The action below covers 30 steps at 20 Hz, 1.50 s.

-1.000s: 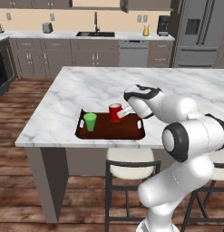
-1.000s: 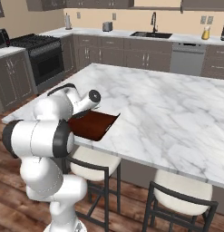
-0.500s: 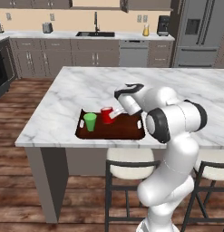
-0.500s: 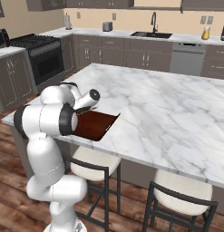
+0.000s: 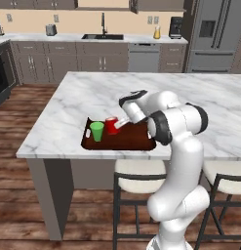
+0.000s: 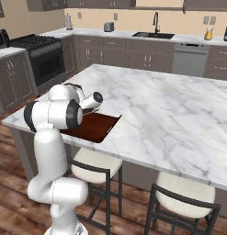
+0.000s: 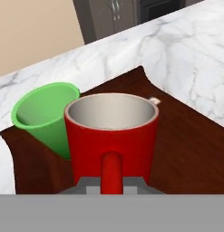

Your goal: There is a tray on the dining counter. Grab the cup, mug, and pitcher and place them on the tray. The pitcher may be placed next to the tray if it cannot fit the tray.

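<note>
White arm (image 5: 178, 122) folded low, elbow bent, hand (image 5: 123, 124) reaching sideways, fingers pinched nearly together

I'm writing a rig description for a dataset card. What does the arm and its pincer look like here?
The arm is glossy white with rounded, tubular segments and dark grey to black rings at its joints. The wrist narrows to a white hand with a dark band. The pincer is small, with pale fingers. No cables are visible.

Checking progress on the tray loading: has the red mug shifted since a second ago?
Yes. In the left base view the mug, held by the hand, has moved left over the tray, closer to the green cup.
</note>
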### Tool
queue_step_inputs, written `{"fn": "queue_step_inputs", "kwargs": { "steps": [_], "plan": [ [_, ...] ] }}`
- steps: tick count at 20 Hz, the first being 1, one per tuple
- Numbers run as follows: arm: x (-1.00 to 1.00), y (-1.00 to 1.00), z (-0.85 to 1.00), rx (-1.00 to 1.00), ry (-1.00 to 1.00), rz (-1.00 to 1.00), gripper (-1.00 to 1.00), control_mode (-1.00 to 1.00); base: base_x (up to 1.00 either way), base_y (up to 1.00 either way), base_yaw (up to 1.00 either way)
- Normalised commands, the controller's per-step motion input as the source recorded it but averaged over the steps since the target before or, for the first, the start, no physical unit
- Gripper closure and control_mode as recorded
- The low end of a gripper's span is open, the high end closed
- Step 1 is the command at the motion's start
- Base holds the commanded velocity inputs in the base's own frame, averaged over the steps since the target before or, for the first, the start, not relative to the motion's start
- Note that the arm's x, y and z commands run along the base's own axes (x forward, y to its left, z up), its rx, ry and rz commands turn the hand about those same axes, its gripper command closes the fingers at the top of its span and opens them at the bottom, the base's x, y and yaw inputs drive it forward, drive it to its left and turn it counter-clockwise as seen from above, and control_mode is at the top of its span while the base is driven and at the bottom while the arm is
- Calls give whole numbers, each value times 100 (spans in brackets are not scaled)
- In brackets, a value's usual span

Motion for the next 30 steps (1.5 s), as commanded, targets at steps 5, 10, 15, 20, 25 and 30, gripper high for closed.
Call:
{"fn": "queue_step_inputs", "kwargs": {
  "steps": [5, 10, 15, 20, 25, 30],
  "plan": [
    [23, 0, -34, 0, 0, 3, 100, -100, 0, 0, 0],
    [12, 2, -22, 0, 0, 2, 100, -100, 0, 0, 0],
    [11, 10, -22, 0, 0, 0, 100, -100, 0, 0, 0],
    [0, 11, -14, 0, 0, 0, 100, -100, 0, 0, 0],
    [0, 14, -4, 0, 0, 0, -100, -100, 0, 0, 0],
    [-1, 9, 0, 0, 0, 0, -100, -100, 0, 0, 0]
  ]
}}
